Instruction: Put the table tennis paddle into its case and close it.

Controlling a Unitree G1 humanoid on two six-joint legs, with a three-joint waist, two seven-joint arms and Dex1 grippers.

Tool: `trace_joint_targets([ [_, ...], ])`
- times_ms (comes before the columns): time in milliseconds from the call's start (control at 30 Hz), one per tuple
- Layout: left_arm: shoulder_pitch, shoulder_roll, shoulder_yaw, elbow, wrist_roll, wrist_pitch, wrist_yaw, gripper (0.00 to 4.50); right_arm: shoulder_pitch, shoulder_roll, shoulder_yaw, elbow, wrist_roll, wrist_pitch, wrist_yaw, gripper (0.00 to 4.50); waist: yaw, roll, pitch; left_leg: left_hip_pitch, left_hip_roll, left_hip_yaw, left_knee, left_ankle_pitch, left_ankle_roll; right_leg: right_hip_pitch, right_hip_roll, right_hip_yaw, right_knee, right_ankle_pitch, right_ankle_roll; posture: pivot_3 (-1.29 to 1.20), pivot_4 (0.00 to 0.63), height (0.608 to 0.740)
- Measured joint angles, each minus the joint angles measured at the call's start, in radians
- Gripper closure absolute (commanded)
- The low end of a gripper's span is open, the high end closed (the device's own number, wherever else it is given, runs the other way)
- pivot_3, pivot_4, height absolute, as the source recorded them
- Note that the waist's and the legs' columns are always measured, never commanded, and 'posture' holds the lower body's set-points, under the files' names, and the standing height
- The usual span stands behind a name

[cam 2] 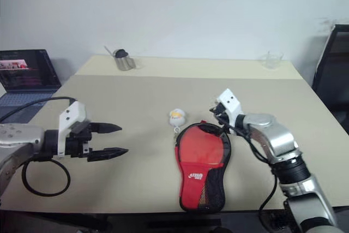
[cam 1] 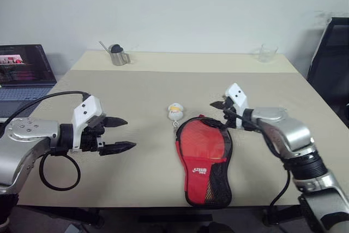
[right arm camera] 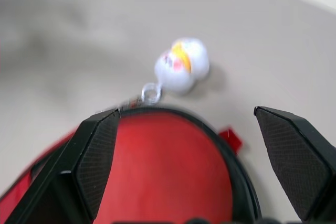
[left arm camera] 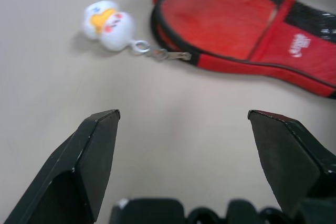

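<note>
The case (cam 1: 204, 159) was found lying flat on the worktop (cam 1: 147, 88), red side up, its round end covered by a clear window and a red face visible inside, taken to be the table tennis paddle (left arm camera: 218, 19). The handle was not seen. The right tool (cam 1: 222, 114) was observed with fingers spread wide and empty, poised just over the round end's far rim, no contact being discernible. The left tool (cam 1: 121, 133) was likewise spread and empty, well apart from the case, fingertips pointed toward it. A small white ball keychain (cam 1: 174, 110) was noted on the worktop, attached by ring to the zip pull, just beyond the round end and near the right tool.
</note>
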Motion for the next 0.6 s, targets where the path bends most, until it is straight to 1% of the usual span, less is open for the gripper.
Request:
trace_joint_targets([
  [200,0.053,-0.001,0.042,-0.017,0.008,0.015,0.055,0.21,0.069,0.086,0.05,0.034,-0.057,-0.104,-0.009,0.03,0.001,0.0,0.0,0.001,0.001,-0.001,0.0,0.0,0.0,0.0,0.0,-0.001,0.001,0.0,-0.001,0.0,0.15,0.74],
  [367,0.052,-0.002,0.045,-0.015,0.041,0.024,0.116,0.21,0.087,0.162,0.069,0.149,-0.125,-0.199,-0.039,0.03,0.001,0.0,0.0,0.001,0.001,-0.001,0.001,0.0,0.0,0.0,0.0,-0.001,0.001,0.001,-0.002,0.0,0.15,0.74],
  [500,-0.025,-0.025,0.012,0.003,0.081,0.057,0.2,0.21,0.098,0.208,0.074,0.23,-0.166,-0.259,-0.063,0.03,0.003,0.0,0.0,0.001,0.001,-0.002,0.001,0.0,0.0,0.001,0.0,-0.001,0.001,0.001,-0.002,0.0,0.15,0.74],
  [600,-0.093,-0.052,-0.051,0.026,0.117,0.102,0.26,0.21,0.105,0.228,0.074,0.272,-0.198,-0.288,-0.072,0.03,0.002,-0.001,0.0,0.001,0.0,-0.001,0.001,0.0,0.0,0.001,0.0,0.0,0.001,0.001,-0.002,0.0,0.15,0.74],
])
